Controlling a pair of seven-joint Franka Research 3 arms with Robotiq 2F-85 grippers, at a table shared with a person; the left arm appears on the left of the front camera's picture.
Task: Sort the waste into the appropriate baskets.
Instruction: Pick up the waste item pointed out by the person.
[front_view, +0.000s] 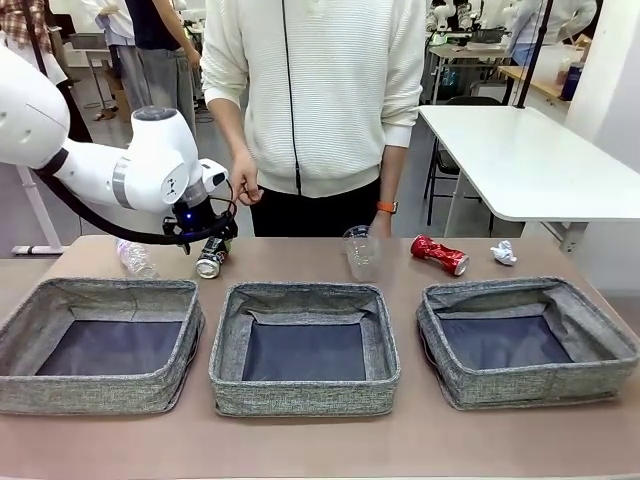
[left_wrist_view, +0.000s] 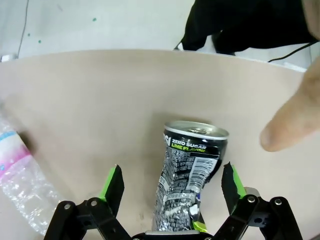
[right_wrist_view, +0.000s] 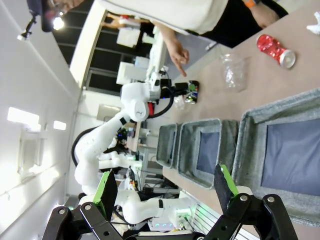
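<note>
Though masked by the wrist from the front, clear in left wrist view: left gripper (left_wrist_view: 171, 169) spread wide, straddling dark printed drink can (left_wrist_view: 192, 165), not clamped.
Can dented, white "ZERO SUGAR" print, lying on table (front_view: 300, 440) just behind left basket (front_view: 100, 290), clear plastic bottle (left_wrist_view: 20, 175) beside it. Same for right gripper (right_wrist_view: 165, 172): open. Farther along the far edge: clear plastic cup (front_view: 361, 252), crushed red can (front_view: 438, 254), crumpled white paper ball (front_view: 503, 253).

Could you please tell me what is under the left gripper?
A dented dark can sits on the table between the open jaws of the left gripper. The can's near end is visible in the front view.
</note>
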